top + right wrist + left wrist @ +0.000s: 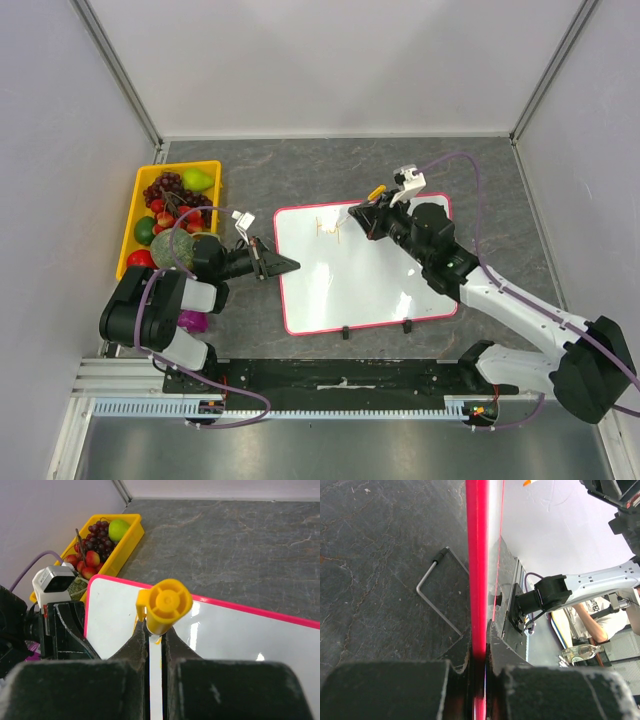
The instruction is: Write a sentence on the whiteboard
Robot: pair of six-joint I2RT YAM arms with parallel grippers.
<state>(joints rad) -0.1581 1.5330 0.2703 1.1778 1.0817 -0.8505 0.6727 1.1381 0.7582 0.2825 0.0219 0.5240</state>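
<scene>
Left gripper (290,265) at whiteboard (350,285) edge (yellow fruit tray (140,185) beside)

Writing too small to read
The orange marks (328,226) on the whiteboard (350,290) could not be read; the marker's (165,604) tip lay hidden below the fingers (132,650).

place: robot lab | evidence: white panel walls (330,60), aluminium rail (125,380)

I could read nothing: the thin orange marks (328,227) on the glossy white, pink-framed board (360,285) were too small.
</scene>
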